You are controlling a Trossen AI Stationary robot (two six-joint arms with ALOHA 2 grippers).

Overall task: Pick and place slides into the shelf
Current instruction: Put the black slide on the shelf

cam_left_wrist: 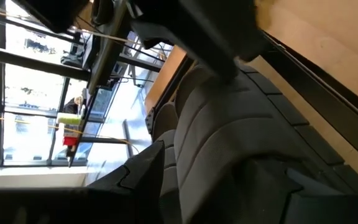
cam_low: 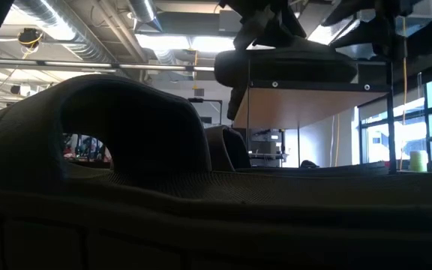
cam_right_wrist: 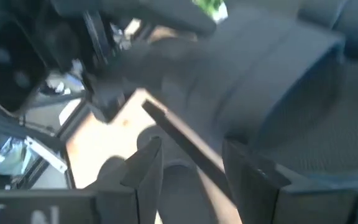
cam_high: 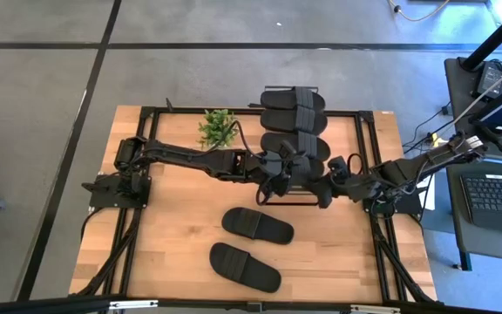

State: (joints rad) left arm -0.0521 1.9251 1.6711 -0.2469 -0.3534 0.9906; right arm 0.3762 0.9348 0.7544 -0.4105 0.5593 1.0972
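The left gripper (cam_high: 279, 177) and right gripper (cam_high: 329, 185) meet at the wood-topped, black-framed shelf (cam_high: 353, 139), over its black ribbed slides (cam_high: 293, 122). I cannot tell whether either gripper's fingers are gripping. Two more black slides (cam_high: 257, 225) lie on the wooden table (cam_high: 164, 244).

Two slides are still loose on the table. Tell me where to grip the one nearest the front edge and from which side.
Grip the slide by its wide strap, coming straight down from above. It lies flat, sole down and clear of the other loose slide, so the raised strap is likely the easiest part for a gripper to close on.
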